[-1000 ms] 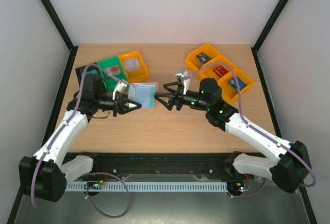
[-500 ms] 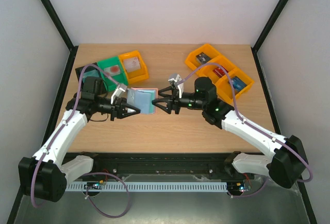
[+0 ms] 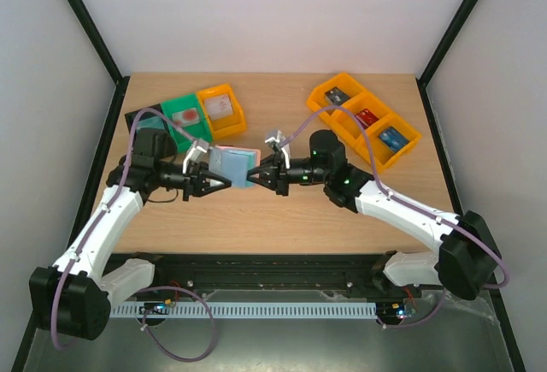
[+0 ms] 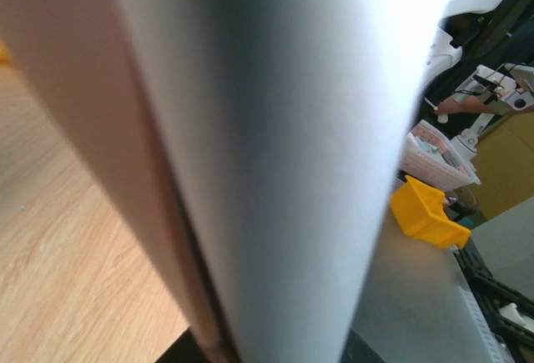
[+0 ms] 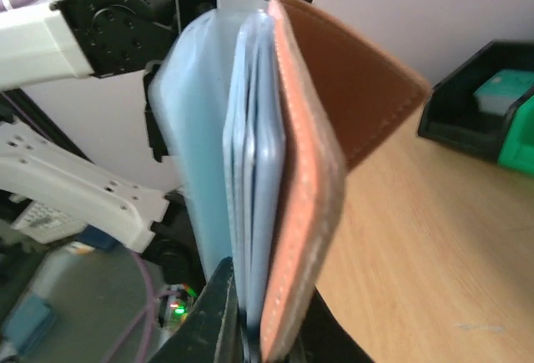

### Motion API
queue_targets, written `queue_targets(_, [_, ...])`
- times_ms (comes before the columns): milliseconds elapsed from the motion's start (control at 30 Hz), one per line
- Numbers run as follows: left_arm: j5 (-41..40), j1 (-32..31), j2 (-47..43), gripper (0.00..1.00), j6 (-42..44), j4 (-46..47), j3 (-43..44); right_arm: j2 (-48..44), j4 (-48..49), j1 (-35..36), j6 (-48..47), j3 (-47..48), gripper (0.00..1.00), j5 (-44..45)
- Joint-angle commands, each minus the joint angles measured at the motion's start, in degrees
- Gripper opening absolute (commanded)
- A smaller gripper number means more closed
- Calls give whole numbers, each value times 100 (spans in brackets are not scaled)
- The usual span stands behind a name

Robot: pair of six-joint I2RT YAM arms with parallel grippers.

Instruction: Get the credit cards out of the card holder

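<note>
pinching the card holder (image 3: 234,165) over the middle of the bench (image 3: 291,218): left end effector (image 3: 226,182) is clenching one edge, right end effector (image 3: 255,175) is grasping the opposite edge.

no legible text, brand, number or sign found. checked tan-brown leather card holder (image 5: 313,171), light blue inside: plain stitched surfaces only. checked small flat items (image 3: 366,117) lying in orange plastic bins (image 3: 316,101): markings too small to read. checked plain grey-blue sleeve (image 4: 434,154) in left wrist view: blurred, unreadable.
</note>
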Motion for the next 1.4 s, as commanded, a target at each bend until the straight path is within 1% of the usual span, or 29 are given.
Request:
queue_targets(0, [-271, 65, -136, 2, -892, 989, -235, -112, 738, 26, 417, -117, 2, -377])
queue_targets(33, [-426, 81, -129, 2, -1064, 1163, -292, -136, 692, 25, 395, -113, 2, -346])
queue_targets(67, [-573, 100, -138, 8, -1207, 1301, -340, -167, 606, 26, 357, -103, 2, -286])
queue_targets(100, [-718, 128, -150, 25, -1353, 1415, -385, -191, 493, 27, 310, -78, 2, -132])
queue_targets(133, [-873, 172, -155, 52, -1525, 1563, -445, -202, 311, 23, 247, -19, 2, 98])
queue_targets(167, [-1063, 236, -174, 74, -1660, 1676, -486, -199, -20, 19, 161, 95, 2, 450])
queue_targets(200, [-1280, 294, -180, 94, -1738, 1754, -512, -167, -583, 14, 124, 238, 2, 1056])
queue_targets(233, [-1559, 361, -187, 98, -1779, 1779, -504, -107, -1027, 13, 142, 424, 2, 1801])
queue_targets(300, [-2256, 499, -192, 99, -1855, 1800, -480, 162, -2166, 15, 306, 915, 1, 3693])
queue_targets(333, [-2737, 571, -187, 99, -1915, 1829, -480, 380, -2748, 26, 416, 1237, 1, 4650])
queue_targets(367, [-3012, 651, -175, 99, -1953, 1847, -474, 600, -3266, 41, 480, 1502, 2, 5453])
queue_targets(400, [-3191, 698, -172, 99, -1954, 1850, -481, 806, -3637, 67, 470, 1732, 1, 6049])
queue_targets(433, [-3309, 715, -164, 99, -1951, 1851, -489, 1015, -3919, 122, 449, 1905, 2, 6581])
queue_targets(500, [-3292, 718, -159, 99, -1969, 1863, -508, 1405, -4411, 300, 425, 2214, 2, 7380])
queue_targets(567, [-3162, 717, -161, 99, -2005, 1904, -531, 1712, -4711, 487, 425, 2431, 2, 7885])
queue_targets(600, [-3120, 718, -153, 99, -2019, 1922, -530, 1836, -4811, 547, 427, 2568, 2, 8005])
queue_targets(633, [-3110, 717, -140, 99, -2028, 1926, -521, 1924, -4864, 597, 425, 2652, 1, 7977])
queue_targets(767, [-3064, 712, -77, 99, -2057, 1981, -562, 2068, -4690, 741, 341, 2832, 2, 7275])
queue_targets(833, [-3004, 703, -47, 99, -2088, 2035, -618, 2047, -4485, 753, 274, 2825, 2, 6490])
queue_targets(967, [-2963, 630, 10, 99, -2092, 2100, -691, 1891, -3739, 757, 383, 2659, 2, 5035])
queue_targets(1067, [-3012, 580, 50, 99, -2089, 2123, -704, 1840, -3438, 758, 369, 2614, 2, 4305])
queue_targets(1233, [-3271, 578, -7, 99, -1992, 2032, -692, 1553, -2924, 746, 35, 2340, 2, 3228])
queue_targets(1367, [-3397, 586, -71, 99, -1908, 1953, -679, 1273, -2639, 634, -208, 2086, 2, 2127])
